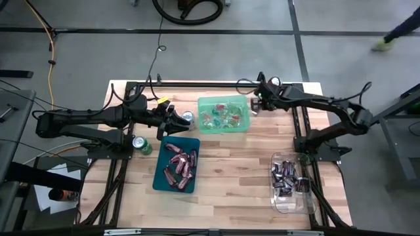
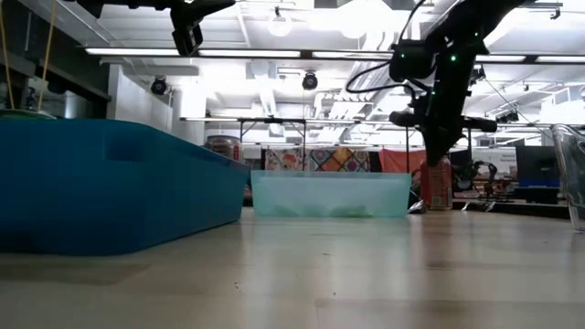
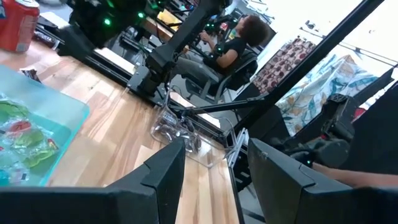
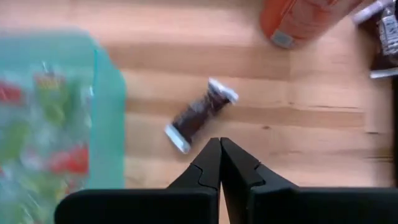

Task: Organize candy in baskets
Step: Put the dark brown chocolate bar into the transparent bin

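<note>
No writing is legible on the dark brown mini bar (image 4: 200, 115), which lies diagonally on the counter (image 4: 298, 124) beside the light green basket (image 4: 106, 112), below the right gripper (image 4: 220, 144), jaws closed empty.

A grey concrete floor (image 1: 341, 39) surrounds the light wooden surface (image 1: 230, 177). Long ceiling lights (image 2: 274, 55) brighten the far room, where a patterned cloth (image 2: 334, 160) hangs. A person (image 3: 233, 43) sits in a chair beyond the surface.
</note>
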{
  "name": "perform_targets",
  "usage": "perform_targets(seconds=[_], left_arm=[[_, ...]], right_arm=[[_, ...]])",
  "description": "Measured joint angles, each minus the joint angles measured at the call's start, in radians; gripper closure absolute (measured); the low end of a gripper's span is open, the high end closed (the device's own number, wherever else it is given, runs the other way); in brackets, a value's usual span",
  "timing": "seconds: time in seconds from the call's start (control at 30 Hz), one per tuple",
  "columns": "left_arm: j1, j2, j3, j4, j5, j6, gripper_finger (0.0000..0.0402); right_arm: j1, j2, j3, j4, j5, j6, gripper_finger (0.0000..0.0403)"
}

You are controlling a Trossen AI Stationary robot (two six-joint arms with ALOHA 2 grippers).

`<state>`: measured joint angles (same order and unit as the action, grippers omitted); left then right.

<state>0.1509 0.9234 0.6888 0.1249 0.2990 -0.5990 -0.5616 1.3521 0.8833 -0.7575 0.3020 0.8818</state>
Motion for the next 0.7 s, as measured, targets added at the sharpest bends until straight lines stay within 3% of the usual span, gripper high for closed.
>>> perform_targets(seconds=[0.17, 0.47, 0.7], left_arm=[[0.0, 0.0, 0.0, 0.0, 0.0, -0.001, 0.0238], [0.0, 0.0, 0.0, 0.0, 0.0, 0.0, 0.0238], [0.0, 0.0, 0.0, 0.0, 0.0, 0.0, 0.0238]], right_arm=[[-0.058, 0.032, 0.001, 0.111, -0.055, 0.054, 0.0372], [-0.088, 0.173, 0.001, 0.169, -0.066, 0.266, 0.0235], [-0.088, 0.304, 0.002, 0.194, -0.048, 0.353, 0.0222]])
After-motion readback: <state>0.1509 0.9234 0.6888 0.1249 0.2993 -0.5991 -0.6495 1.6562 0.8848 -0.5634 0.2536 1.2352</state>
